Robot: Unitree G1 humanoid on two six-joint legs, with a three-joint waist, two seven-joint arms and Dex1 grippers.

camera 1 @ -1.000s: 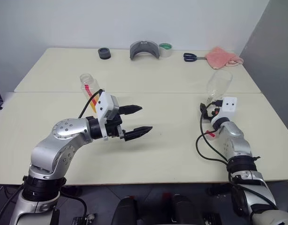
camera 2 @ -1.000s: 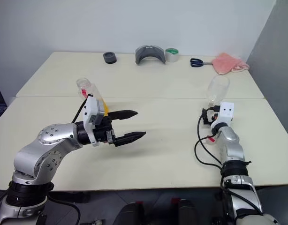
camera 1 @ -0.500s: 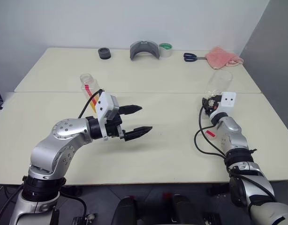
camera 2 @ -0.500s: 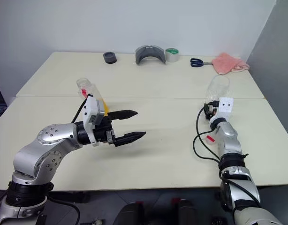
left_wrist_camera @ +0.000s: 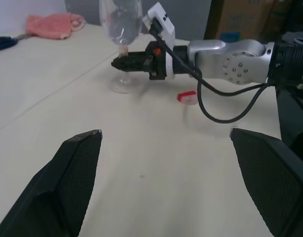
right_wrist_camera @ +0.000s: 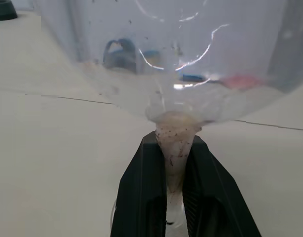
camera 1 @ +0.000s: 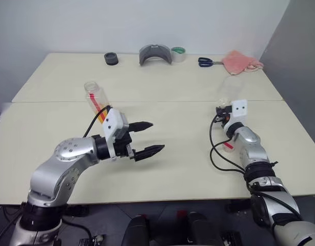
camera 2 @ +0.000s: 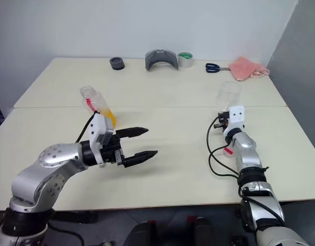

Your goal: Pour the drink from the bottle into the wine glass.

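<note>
Two grippers over the cream table (camera 1: 178, 169). Right gripper (left_wrist_camera: 123, 62) is pinched onto the stem of the wine glass (left_wrist_camera: 121, 29): the right wrist view has both black fingers (right_wrist_camera: 141, 197) pressed against the stem just below the bowl, and the left wrist view has the fingertips meeting at the stem above the round foot. Glass is held upright at roughly 2 o'clock over the near table, close to the seam between the two tabletops; bowl looks empty.

Left gripper (camera 1: 148, 137) hangs above the table around 9 o'clock, fingers spread wide, nothing between them, pointing toward the right arm.

Bottle (camera 1: 94, 97) stands just behind the left wrist, about 10 o'clock, upright, with the drink (camera 2: 109, 117) showing orange-yellow in its lower part and a red stripe down the side. Not touched by either gripper.

Far edge, 11 to 2 o'clock: black round piece (camera 1: 111, 58), grey curved part (camera 1: 154, 53), tape roll (camera 1: 178, 53), scissors (camera 1: 208, 62), pink cloth (camera 1: 240, 62). Small red tag (left_wrist_camera: 186, 97) lies on the table beside the right arm's cable.
</note>
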